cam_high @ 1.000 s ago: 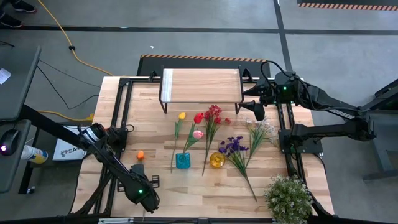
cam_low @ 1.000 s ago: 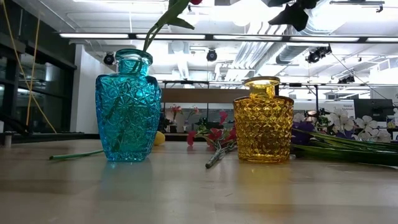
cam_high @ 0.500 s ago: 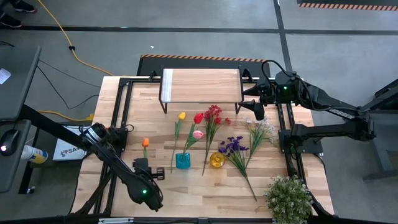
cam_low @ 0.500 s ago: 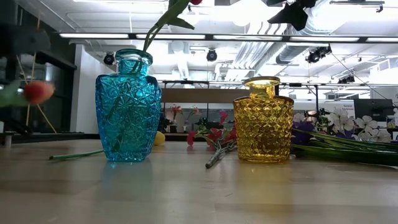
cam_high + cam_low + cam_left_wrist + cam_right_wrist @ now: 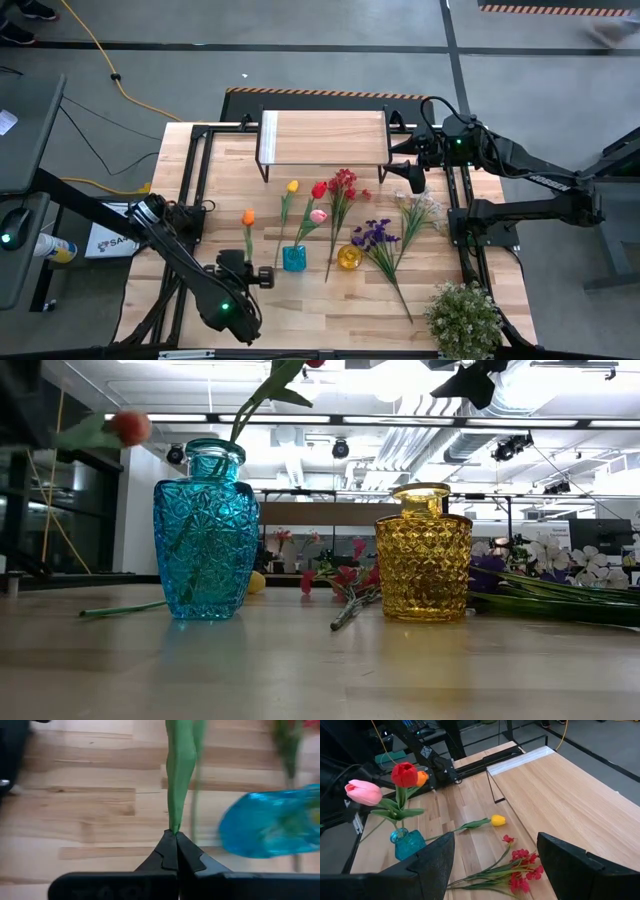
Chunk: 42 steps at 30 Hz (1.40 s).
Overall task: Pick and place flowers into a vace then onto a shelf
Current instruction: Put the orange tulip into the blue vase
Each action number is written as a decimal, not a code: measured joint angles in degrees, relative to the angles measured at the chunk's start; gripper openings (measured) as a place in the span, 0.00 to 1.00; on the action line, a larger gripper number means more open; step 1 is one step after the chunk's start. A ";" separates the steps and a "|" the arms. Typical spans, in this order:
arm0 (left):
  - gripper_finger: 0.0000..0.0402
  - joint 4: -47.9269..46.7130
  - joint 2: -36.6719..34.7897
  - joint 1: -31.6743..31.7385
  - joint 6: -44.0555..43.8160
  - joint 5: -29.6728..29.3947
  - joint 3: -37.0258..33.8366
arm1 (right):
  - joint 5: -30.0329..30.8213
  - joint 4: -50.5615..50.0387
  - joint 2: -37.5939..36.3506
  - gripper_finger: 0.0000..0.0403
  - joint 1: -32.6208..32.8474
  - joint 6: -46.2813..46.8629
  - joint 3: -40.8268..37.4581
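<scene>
My left gripper (image 5: 249,264) is near the table's front, left of the blue vase (image 5: 294,258), and is shut on an orange tulip (image 5: 248,217). The tulip's bloom (image 5: 130,427) shows high in the low view. A red tulip (image 5: 405,774) and a pink tulip (image 5: 364,791) stand in the blue vase (image 5: 409,842). The yellow vase (image 5: 349,257) is beside it. A yellow tulip (image 5: 291,186), a red spray (image 5: 345,181), a purple spray (image 5: 375,235) and a white spray (image 5: 420,210) lie on the table. My right gripper (image 5: 410,176) hangs open beside the shelf (image 5: 322,137). My left gripper pinches the orange tulip's green stem at its lower end (image 5: 175,822), between the tips of its two shut fingers (image 5: 167,851). The fingers slant down from the table's near left. The tulip is lifted clear of the table, its stem running away from the fingertips with the bloom up and toward the far edge.
A bushy potted plant (image 5: 463,320) stands at the near right corner. Black frame rails (image 5: 195,170) run along the table's left and right sides. Bare wood lies between my left gripper and the left rail, and in front of both vases.
My left gripper has risen, tipped its fingers upward and moved toward the blue vase. The orange tulip has come up with it, swinging from near the table surface to a raised slant. Its bloom has climbed high beside the vase's neck in the low view.
</scene>
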 joint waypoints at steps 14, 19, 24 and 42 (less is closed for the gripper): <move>0.05 0.12 -0.25 -0.42 15.48 -8.99 15.54 | -2.16 0.25 0.00 0.68 0.00 0.02 0.00; 0.05 0.17 -0.25 -0.44 24.79 -15.68 23.09 | -2.18 1.57 0.00 0.68 0.00 0.02 0.00; 0.05 0.12 -0.25 -0.42 33.75 -23.89 28.54 | -2.20 1.70 0.00 0.68 0.00 1.40 0.00; 0.05 0.15 -0.22 -0.44 54.26 -47.22 33.48 | -3.41 1.73 0.00 0.68 0.00 3.93 0.00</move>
